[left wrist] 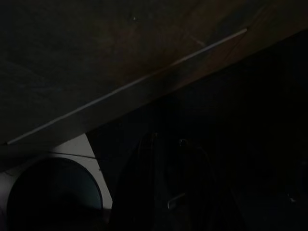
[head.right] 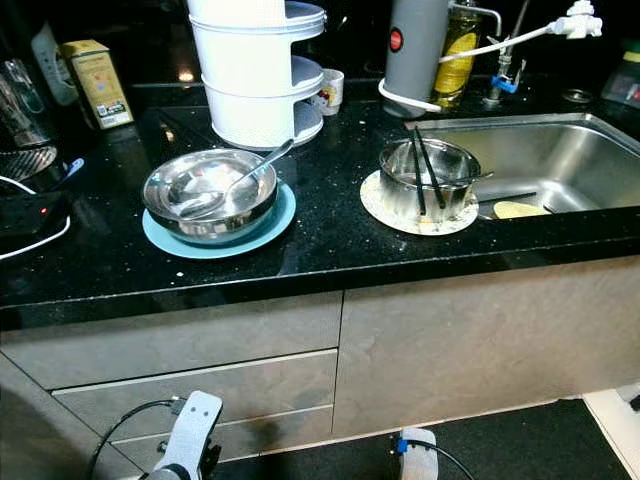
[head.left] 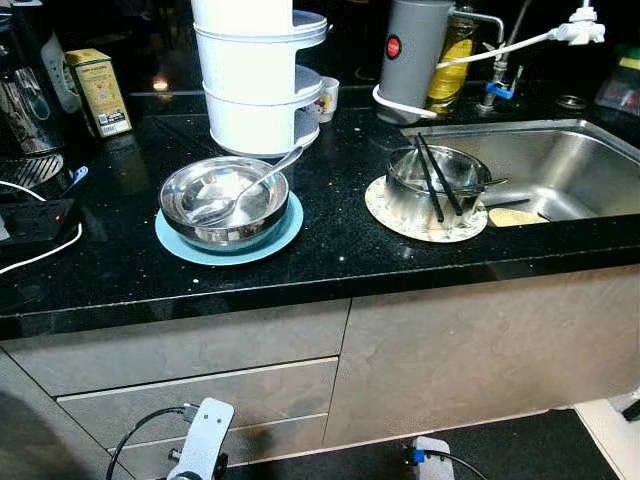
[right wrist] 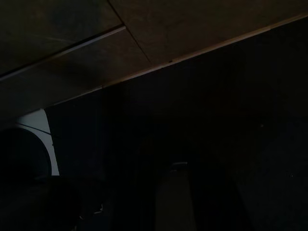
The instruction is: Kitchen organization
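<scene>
On the black counter (head.left: 340, 250) a steel bowl (head.left: 224, 200) holding a spoon (head.left: 246, 186) rests on a light blue plate (head.left: 228, 242). To its right, at the sink's edge, a second steel bowl (head.left: 436, 184) with two black chopsticks (head.left: 432, 176) stands on a patterned round plate (head.left: 425, 218). Both arms hang idle low in front of the cabinet: my left arm (head.left: 203, 440) below the drawers, my right arm (head.left: 432, 458) near the floor. Both wrist views are very dark and give only cabinet fronts and floor.
A steel sink (head.left: 545, 170) with a yellow sponge (head.left: 516, 216) lies at the right. Behind stand a white tiered container (head.left: 258, 75), a grey flask (head.left: 412, 55), an oil bottle (head.left: 452, 55), a small cup (head.left: 327, 98) and a yellow tin (head.left: 98, 92). A power strip (head.left: 35, 222) sits far left.
</scene>
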Robot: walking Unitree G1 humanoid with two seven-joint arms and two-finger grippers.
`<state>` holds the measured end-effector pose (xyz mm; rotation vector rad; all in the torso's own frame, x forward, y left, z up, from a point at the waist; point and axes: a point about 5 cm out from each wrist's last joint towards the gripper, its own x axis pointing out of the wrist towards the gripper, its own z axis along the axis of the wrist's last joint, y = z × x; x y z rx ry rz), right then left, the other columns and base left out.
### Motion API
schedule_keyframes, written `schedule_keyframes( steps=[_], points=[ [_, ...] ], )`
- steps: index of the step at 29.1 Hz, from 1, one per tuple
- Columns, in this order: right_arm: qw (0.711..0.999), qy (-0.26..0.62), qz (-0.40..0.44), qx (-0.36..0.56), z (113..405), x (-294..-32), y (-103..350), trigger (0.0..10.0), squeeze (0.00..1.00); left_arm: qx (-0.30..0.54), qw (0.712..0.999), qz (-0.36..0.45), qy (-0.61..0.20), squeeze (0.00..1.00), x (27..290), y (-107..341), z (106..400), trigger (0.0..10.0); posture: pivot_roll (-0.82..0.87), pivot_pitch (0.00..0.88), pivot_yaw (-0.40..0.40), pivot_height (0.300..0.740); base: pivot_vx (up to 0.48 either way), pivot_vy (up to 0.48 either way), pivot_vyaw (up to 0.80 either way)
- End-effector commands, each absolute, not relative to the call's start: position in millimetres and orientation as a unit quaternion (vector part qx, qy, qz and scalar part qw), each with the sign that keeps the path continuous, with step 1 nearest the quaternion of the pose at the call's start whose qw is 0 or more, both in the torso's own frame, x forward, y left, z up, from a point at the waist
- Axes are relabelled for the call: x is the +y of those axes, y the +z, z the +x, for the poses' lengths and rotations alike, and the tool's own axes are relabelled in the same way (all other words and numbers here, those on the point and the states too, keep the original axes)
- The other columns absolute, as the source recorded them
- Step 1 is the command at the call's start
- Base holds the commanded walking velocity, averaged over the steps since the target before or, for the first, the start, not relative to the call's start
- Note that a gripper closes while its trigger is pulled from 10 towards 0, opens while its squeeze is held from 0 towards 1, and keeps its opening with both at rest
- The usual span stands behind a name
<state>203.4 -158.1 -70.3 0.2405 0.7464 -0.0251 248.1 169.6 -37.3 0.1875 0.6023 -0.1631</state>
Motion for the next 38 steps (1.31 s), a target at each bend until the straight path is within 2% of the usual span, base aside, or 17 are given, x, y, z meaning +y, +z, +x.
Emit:
schedule_keyframes(
  steps=[1,8,15,22,26,38],
  points=[
    [0.921,-0.019,0.122,0.37,201,-160,-72,10.0,0.0,0.316,0.941,0.097,-0.074,0.0,174,-42,243,10.0,-0.02,0.157,-0.029,0.74,0.0,0.0,0.0],
    [0.925,-0.012,0.118,0.361,208,-161,-68,10.0,0.0,0.3,0.946,0.097,-0.078,0.0,176,-37,247,10.0,-0.02,0.16,-0.019,0.74,0.0,0.0,0.0],
    [0.925,-0.028,0.133,0.356,208,-163,-68,10.0,0.0,0.314,0.938,0.109,-0.098,0.0,174,-41,244,10.0,-0.01,0.153,-0.004,0.74,0.0,0.0,0.0],
    [0.929,-0.048,0.157,0.332,206,-165,-67,10.0,0.0,0.309,0.939,0.111,-0.102,0.0,177,-40,244,10.0,0.0,0.115,0.005,0.74,0.0,0.0,0.0],
    [0.935,-0.058,0.163,0.308,208,-174,-63,10.0,0.0,0.311,0.941,0.102,-0.088,0.0,177,-40,245,10.0,-0.01,0.126,-0.012,0.74,0.0,0.0,0.0],
    [0.934,-0.039,0.152,0.321,207,-170,-65,10.0,0.0,0.313,0.939,0.106,-0.091,0.0,174,-41,244,10.0,-0.01,0.141,-0.007,0.74,0.0,0.0,0.0]
  ],
)
